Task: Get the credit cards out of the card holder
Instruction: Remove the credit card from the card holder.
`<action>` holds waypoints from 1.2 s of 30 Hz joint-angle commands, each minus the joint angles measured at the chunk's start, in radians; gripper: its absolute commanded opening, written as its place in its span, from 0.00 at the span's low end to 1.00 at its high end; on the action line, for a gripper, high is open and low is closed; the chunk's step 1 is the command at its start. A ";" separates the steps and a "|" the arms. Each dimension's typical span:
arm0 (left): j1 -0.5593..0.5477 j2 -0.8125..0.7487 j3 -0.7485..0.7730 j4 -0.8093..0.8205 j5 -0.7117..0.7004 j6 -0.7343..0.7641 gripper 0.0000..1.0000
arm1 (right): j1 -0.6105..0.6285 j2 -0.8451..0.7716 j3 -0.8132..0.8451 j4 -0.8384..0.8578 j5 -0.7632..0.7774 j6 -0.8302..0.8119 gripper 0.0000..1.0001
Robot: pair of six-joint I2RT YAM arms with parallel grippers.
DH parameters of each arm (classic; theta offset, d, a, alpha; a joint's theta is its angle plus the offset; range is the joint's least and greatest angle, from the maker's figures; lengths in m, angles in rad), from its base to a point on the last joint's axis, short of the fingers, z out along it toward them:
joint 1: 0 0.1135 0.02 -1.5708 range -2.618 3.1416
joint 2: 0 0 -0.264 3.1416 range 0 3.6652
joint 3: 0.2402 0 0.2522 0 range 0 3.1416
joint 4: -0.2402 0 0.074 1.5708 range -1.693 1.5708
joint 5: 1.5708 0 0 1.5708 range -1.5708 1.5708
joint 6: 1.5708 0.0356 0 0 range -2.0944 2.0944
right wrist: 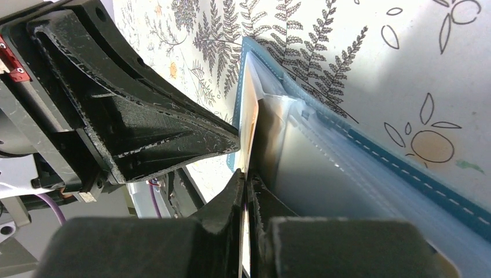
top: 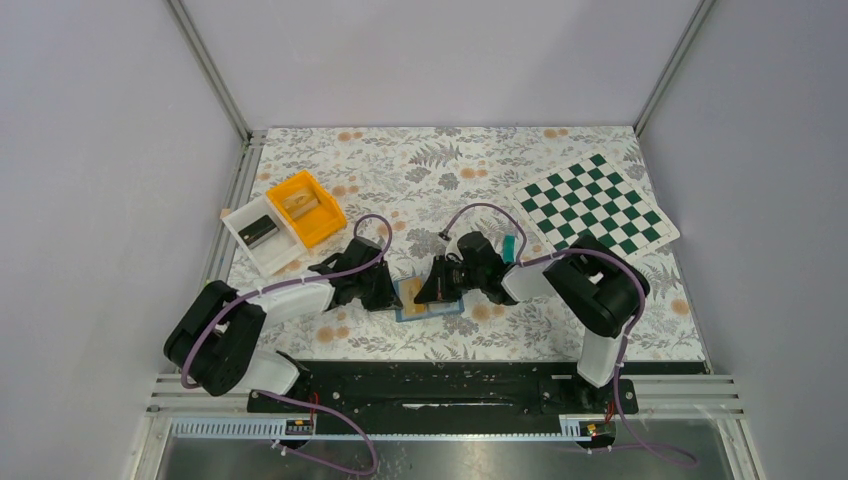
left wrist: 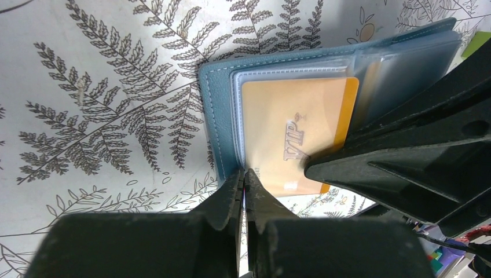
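Left gripper (left wrist: pixel 243 175) is closed on the holder (left wrist: pixel 215 110) at the rim nearest it, just beside the clear sleeve, and seems to anchor it. Right gripper (right wrist: pixel 246 184) is closed on the edge of the orange card (left wrist: pixel 292 130), which shows as a thin line between its fingers. The two meet over the holder, which lies open close to the counter's (top: pixel 560 330) near edge, about midway along it.

The card looks light, stiff and slick. Only a thin edge is on offer, so the hold is narrow and may slip. I judge it should be drawn flat along the pocket, not lifted, or the floppy sleeve will drag with it. The holder is soft and light. It would likely slide or fold shut if the left hold gave way. How far the card is already out, I cannot tell.

Room is tight at the holder, since the right gripper's body lies over the card's end, very close to the left fingers. The best open stretch is toward the far edge, between the bins and the chessboard (top: pixel 598 205) at the far right corner. A teal card (top: pixel 511 245) lies just beyond the right gripper. A lime card (left wrist: pixel 478 40) shows as a sliver past the holder. Toward the far left sit a white bin (top: pixel 262 235) and an orange bin (top: pixel 305 207), well apart from the work.
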State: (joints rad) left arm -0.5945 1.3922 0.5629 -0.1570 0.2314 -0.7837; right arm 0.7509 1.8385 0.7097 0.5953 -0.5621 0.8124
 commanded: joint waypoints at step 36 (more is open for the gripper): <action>-0.017 0.093 0.020 -0.078 -0.067 0.015 0.03 | -0.053 -0.118 -0.068 -0.031 -0.028 -0.010 0.14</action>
State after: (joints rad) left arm -0.5995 1.4353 0.6083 -0.2008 0.2283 -0.7856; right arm 0.7132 1.7660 0.6510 0.5316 -0.5652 0.8055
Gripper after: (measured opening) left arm 0.025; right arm 0.140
